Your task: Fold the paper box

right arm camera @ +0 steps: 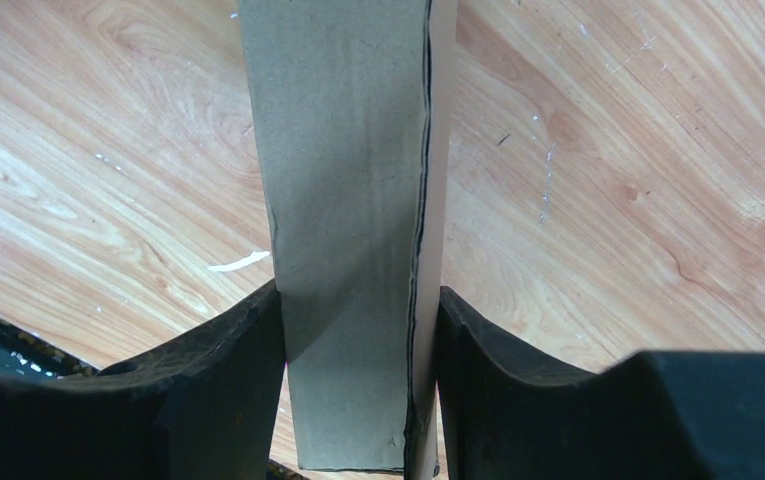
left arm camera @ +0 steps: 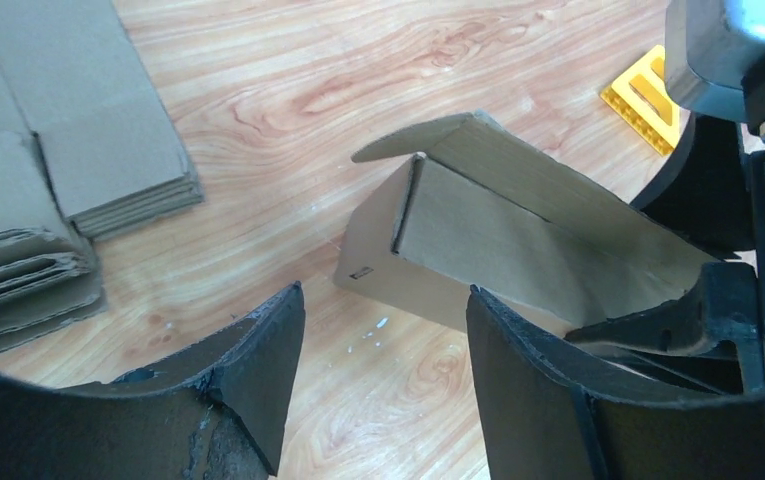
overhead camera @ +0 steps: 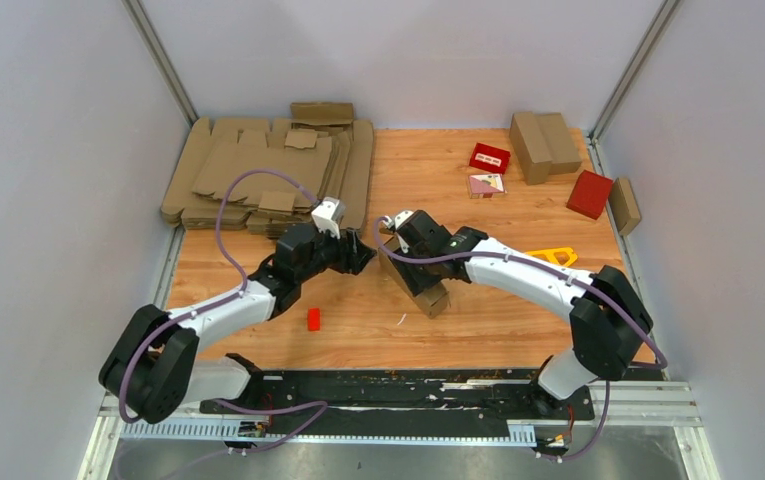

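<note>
The paper box [overhead camera: 416, 282] is a partly folded brown cardboard piece standing on the wooden table at mid-centre. My right gripper [overhead camera: 410, 258] is shut on it: in the right wrist view both black fingers press the sides of the narrow folded box [right arm camera: 353, 200], with the right gripper [right arm camera: 358, 300] around its lower part. My left gripper [overhead camera: 363, 258] is open and empty just left of the box. In the left wrist view the left gripper [left arm camera: 383, 300] faces the box's near end [left arm camera: 518, 235], whose top flap stands open; its right finger [left arm camera: 528, 370] is close to the cardboard.
A stack of flat cardboard blanks [overhead camera: 268, 175] lies at the back left, also in the left wrist view [left arm camera: 48, 170]. Folded brown boxes [overhead camera: 543, 140], red boxes [overhead camera: 489, 157] [overhead camera: 590, 193] and a yellow triangular frame [overhead camera: 555, 256] are at the right. A small red piece [overhead camera: 313, 319] lies near the front.
</note>
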### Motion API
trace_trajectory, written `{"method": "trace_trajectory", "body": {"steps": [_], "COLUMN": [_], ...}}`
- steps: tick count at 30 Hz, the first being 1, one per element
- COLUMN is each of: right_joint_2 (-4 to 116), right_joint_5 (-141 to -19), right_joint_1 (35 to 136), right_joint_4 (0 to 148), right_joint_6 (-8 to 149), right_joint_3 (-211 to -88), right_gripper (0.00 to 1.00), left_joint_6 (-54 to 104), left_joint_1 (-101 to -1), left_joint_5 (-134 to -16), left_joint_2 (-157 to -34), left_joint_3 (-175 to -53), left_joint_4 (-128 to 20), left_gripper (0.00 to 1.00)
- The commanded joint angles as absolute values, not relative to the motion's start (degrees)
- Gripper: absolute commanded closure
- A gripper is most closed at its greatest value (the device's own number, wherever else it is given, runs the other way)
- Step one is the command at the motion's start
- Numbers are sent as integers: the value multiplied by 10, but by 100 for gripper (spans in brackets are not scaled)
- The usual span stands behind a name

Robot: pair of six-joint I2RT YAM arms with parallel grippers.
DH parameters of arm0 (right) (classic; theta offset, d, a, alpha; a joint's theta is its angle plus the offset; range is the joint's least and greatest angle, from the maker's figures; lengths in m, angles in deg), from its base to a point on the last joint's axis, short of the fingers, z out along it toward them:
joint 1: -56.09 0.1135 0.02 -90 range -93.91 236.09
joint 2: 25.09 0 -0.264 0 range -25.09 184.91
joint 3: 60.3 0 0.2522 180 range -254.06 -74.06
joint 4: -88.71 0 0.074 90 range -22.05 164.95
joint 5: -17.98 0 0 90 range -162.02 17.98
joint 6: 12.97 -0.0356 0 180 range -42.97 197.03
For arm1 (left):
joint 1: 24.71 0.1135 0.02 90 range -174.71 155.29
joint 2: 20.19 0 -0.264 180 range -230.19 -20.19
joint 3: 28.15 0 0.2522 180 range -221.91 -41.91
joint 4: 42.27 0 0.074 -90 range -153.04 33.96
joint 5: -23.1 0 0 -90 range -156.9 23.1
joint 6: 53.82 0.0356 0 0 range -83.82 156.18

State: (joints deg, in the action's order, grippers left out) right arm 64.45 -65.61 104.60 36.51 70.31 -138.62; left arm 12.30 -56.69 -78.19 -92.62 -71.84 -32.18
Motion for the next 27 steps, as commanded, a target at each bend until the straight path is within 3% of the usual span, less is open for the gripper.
{"method": "trace_trajectory", "body": {"steps": [1, 10, 20, 23, 27], "right_joint_2": [613, 570, 580, 584, 586], "right_joint_5": [-681, -785, -779, -777, -764], "right_joint_1": [1047, 1047, 1092, 1096, 1096], "right_joint_4": [362, 356, 339, 338, 339], "right_joint_6": [719, 743, 761, 762, 758], "right_joint_3": [-1398, -1351, -1353, -1356, -1359], "right_gripper": [55, 57, 56, 56, 56], "left_joint_6": [132, 148, 154, 151, 147], "left_joint_1": [-542, -530, -530, -530, -530], "left_joint_5": [-793, -888, -915, -931, -962], "left_joint_2": [-902, -877, -891, -909, -927], "left_joint_3": [-705, -689, -688, -698, -710], "left_joint_4": [-311, -241, -220, -223, -229], "left_gripper": [32, 26, 16, 19, 31]}}
